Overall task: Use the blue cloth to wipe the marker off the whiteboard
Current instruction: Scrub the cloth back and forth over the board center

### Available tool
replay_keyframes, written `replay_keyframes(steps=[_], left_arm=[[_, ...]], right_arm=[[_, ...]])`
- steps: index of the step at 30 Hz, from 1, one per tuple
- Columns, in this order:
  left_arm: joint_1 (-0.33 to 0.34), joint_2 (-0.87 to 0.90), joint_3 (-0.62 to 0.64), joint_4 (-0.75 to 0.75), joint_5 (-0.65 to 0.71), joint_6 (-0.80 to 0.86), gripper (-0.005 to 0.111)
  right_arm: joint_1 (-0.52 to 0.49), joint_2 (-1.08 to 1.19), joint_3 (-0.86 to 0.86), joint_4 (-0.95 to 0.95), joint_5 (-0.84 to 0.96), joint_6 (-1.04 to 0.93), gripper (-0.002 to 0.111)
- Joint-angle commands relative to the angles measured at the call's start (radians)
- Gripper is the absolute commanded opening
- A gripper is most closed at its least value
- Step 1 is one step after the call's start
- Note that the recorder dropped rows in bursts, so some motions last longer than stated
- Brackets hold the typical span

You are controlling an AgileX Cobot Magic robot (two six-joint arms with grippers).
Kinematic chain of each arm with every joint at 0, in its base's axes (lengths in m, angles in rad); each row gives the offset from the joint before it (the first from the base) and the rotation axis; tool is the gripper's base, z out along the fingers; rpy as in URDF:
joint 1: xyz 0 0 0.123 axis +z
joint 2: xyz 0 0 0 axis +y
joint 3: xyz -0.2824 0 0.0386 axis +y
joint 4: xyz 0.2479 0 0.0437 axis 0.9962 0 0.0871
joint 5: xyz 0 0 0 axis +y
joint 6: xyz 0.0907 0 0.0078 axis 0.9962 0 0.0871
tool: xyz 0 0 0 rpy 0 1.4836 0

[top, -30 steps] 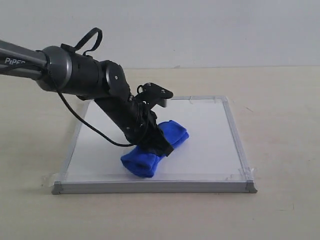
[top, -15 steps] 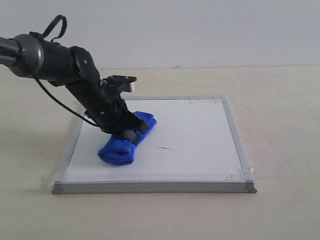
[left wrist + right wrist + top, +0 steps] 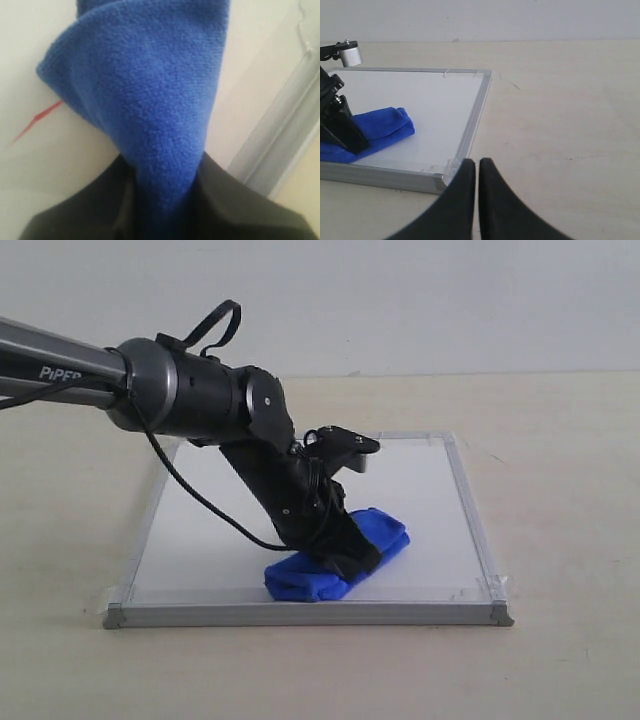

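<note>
The whiteboard (image 3: 420,490) lies flat on the table, silver-framed with grey corners. My left gripper (image 3: 350,555) is shut on the blue cloth (image 3: 385,532) and presses it onto the board near the front edge, right of the middle. In the left wrist view the cloth (image 3: 150,75) fills the space between the black fingers (image 3: 230,200), and a short red stroke of the marker (image 3: 37,120) shows beside it. In the exterior view the cloth and arm hide the marker. My right gripper (image 3: 477,165) is shut on nothing, held well back from the board.
The left arm (image 3: 190,395) reaches in from the left over the board, with a black cable looping below it. Bare beige table (image 3: 560,460) surrounds the board. Clear tape (image 3: 480,588) holds the corners down.
The left gripper dragged the cloth to the board's left, then back right toward the front right. A small red mark seen half a second ago still shows beside the cloth in the left wrist view.
</note>
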Motion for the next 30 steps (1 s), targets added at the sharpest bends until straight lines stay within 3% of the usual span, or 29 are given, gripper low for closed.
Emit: replay_keyframes(steps=[1,6,9,17,24,30], left_arm=[[0.112,0.084,0.021,0.221,-0.018,-0.196,0.004],[0.244,0.142,0.021,0.231,0.053,-0.255,0.004],[0.256,0.161,0.021,0.203,0.094,-0.243,0.004],[0.120,0.129,0.014,0.135,0.027,-0.129,0.004],[-0.015,0.112,-0.043,0.120,0.149,-0.039,0.004],[-0.047,0.100,-0.082,0.056,0.170,-0.007,0.004]], right_arm=[[-0.004,-0.006,-0.001,-0.006,-0.008,-0.003,0.000],[-0.004,-0.006,-0.001,-0.006,-0.008,-0.003,0.000],[-0.004,-0.006,-0.001,-0.006,-0.008,-0.003,0.000],[-0.004,-0.006,-0.001,-0.006,-0.008,-0.003,0.000],[-0.004,-0.006,-0.001,-0.006,-0.010,-0.003,0.000],[-0.004,-0.006,-0.001,-0.006,-0.010,-0.003,0.000]])
